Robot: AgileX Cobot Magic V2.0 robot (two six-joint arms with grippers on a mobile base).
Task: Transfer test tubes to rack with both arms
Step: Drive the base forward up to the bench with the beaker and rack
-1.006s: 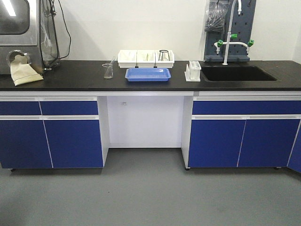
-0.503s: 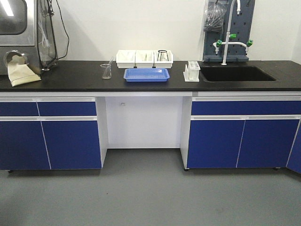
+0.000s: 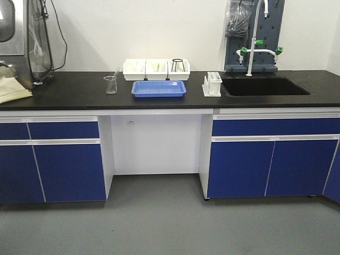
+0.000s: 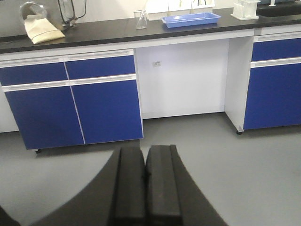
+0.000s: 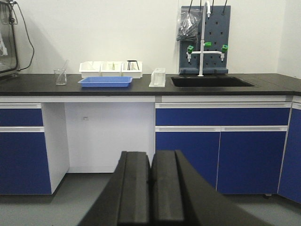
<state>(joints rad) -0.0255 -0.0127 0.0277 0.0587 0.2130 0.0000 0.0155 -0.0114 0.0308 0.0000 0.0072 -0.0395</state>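
I see my left pincer (image 4: 146,188) and right pincer (image 5: 151,193) both narrowed fully, fingers pressed together on nothing, well apart from the bench (image 3: 69,93). The rack (image 3: 212,85) stands on the bench between the blue tray (image 3: 158,88) and the sink (image 3: 260,86).

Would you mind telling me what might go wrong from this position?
The rack stands right beside the sink; a nudge might tip it in. The beaker stands near the blue tray, where a reaching arm might knock it. The left gripper and right gripper are both shut, so neither could grasp yet.
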